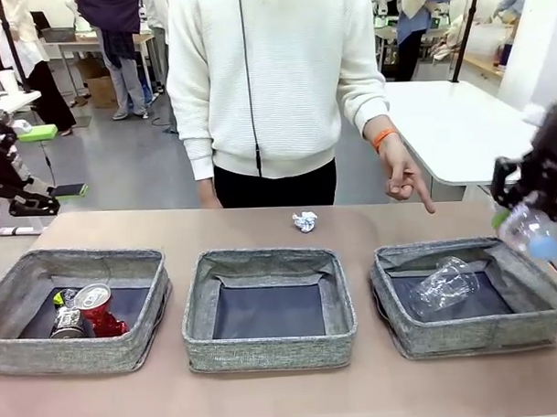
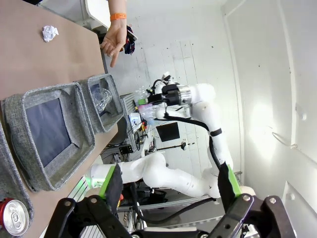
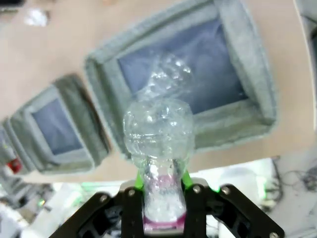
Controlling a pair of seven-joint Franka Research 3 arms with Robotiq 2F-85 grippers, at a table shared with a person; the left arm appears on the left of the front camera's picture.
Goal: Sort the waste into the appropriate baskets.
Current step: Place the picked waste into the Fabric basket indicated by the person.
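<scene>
Bottle (image 1: 528, 232) drop is the step we judge to be in hand: our right gripper (image 3: 162, 191) has its jaws clamped on the clear bottle around the pink label, and in the front view the bottle hangs blue cap downward above the far right wall of the right basket (image 1: 406, 337), which stands at the table's right end near the front edge. That basket already holds the clear plastic cup (image 1: 443, 285), so plastics seem to belong there. To do this well, we think the bottle should be carried a little inward toward the middle of the basket's dark bottom before the jaws part, because where it hangs now it could strike the soft wall and roll off the table's right edge. A lower release would also keep it from bouncing off the cup. The right wrist view looks straight down past the bottle at the basket's floor, which suggests the aim is nearly right. Our left gripper (image 2: 168, 191) waits with its jaws apart and nothing between them, off the table's left end. The left basket (image 1: 82, 357) holds the crushed red can (image 1: 101, 315) and the silver-dark can (image 1: 68, 321), touching each other; the middle basket (image 1: 270, 351) shows only its dark floor. The crumpled white paper ball (image 1: 305, 221) lies on the table near the far edge, about midway along, and the person's hand (image 1: 401, 172) points downward beyond the far edge toward the right; the paper looks to be what is left after this.
</scene>
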